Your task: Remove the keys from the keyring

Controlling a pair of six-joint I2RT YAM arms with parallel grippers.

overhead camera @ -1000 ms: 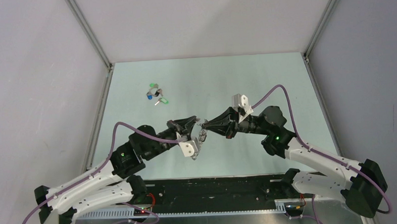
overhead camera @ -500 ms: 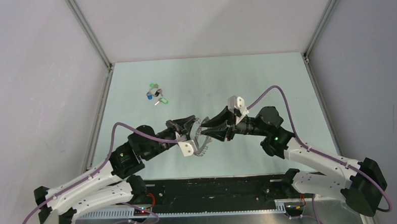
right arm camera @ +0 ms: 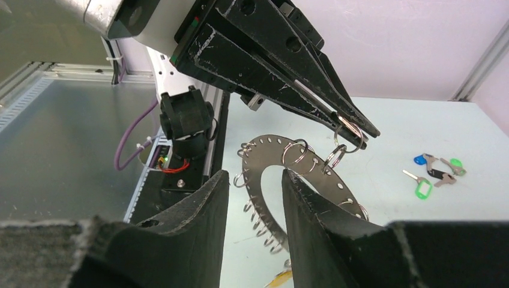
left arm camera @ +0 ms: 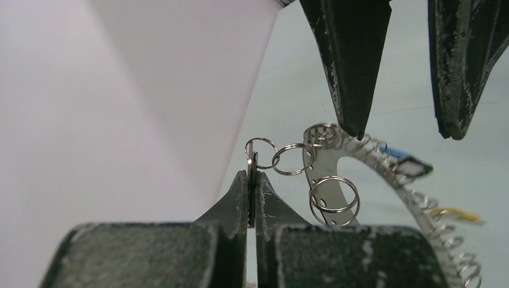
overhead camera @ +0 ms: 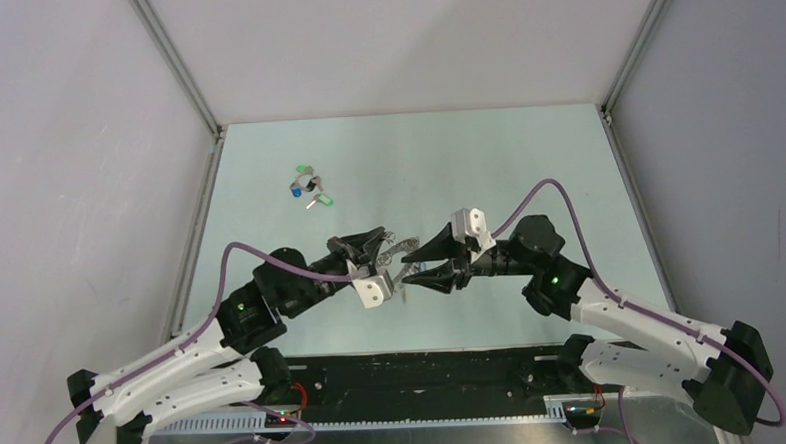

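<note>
The left end effector (left arm camera: 252, 180) is pinched fully shut on one thin wire loop (left arm camera: 261, 153). That loop is linked through a second loop to the keyring (right arm camera: 267, 157), so the grey disc hangs in the air well above the near middle of the tabletop (overhead camera: 506, 157). The right end effector (right arm camera: 255, 175) stands partly open and holds nothing. In the left wrist view one of its fingertips (left arm camera: 354, 123) sits right at the disc's upper rim; whether it touches cannot be told.

A key with a blue tag (left arm camera: 405, 165) and one with a yellow tag (left arm camera: 459, 214) hang from the near side of the disc. Loose keys (overhead camera: 308, 186) lie well apart at the far left of the tabletop.

The main risk is that single pinch. The disc dangles from a chain of two loops and can swing or twist freely, so a push from the right fingertip would likely turn it away instead of steadying it. A hard tug on a key could drag the loop out of the left jaws and drop the whole ring. The loops crowd the rim closely, so closing on a neighbouring loop instead of a key's own is easy.
</note>
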